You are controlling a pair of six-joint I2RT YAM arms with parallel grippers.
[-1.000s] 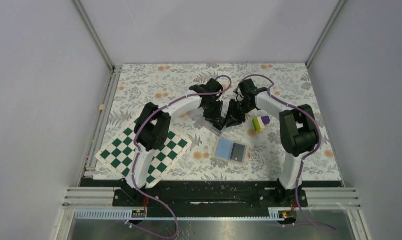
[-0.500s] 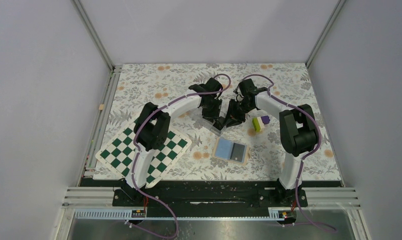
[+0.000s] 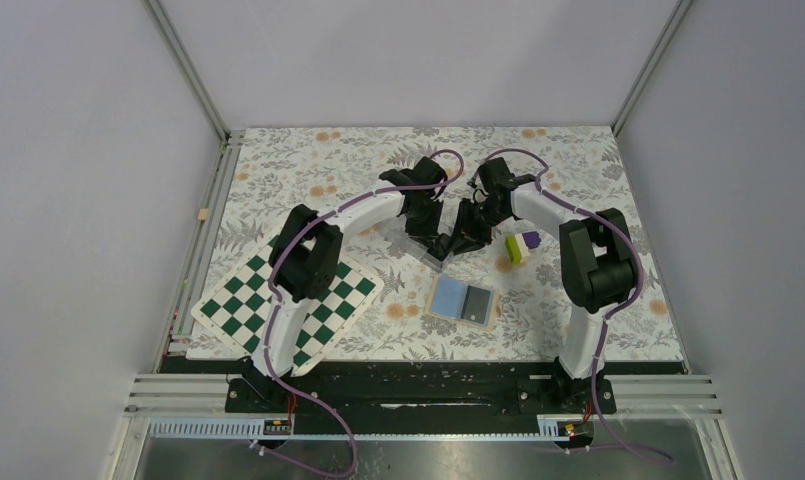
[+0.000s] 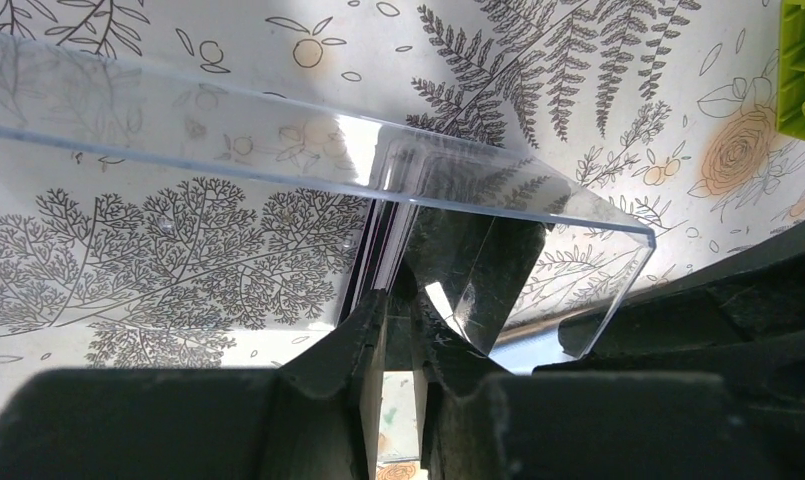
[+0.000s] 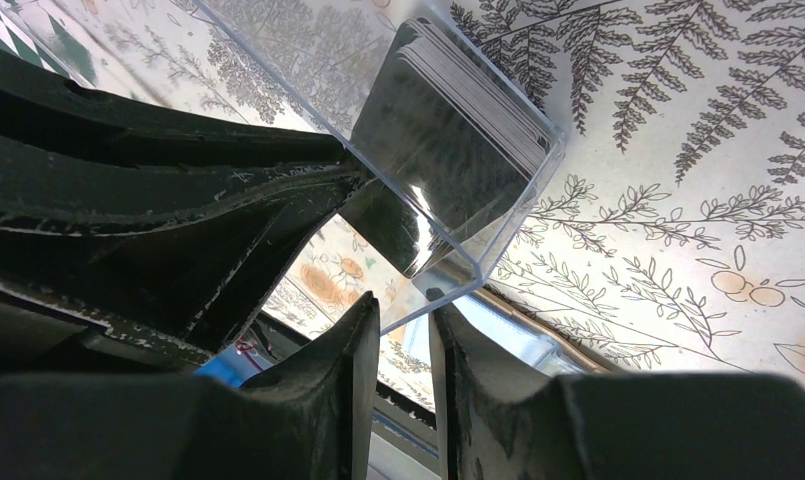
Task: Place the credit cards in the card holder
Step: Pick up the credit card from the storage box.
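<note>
Credit cards [image 5: 458, 130] stack in clear box [image 4: 278, 110], one on open card holder [image 3: 448, 296] | right gripper [image 5: 406, 315] clamps box wall | left gripper [image 4: 396, 300], fingers near-closed at stack, grip unclear

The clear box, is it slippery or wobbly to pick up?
Probably slippery: the clear box looks smooth and shiny. Likely stiff, as its edges look straight where the right gripper pinches it. The cards stacked at one end might tip it that way.
</note>
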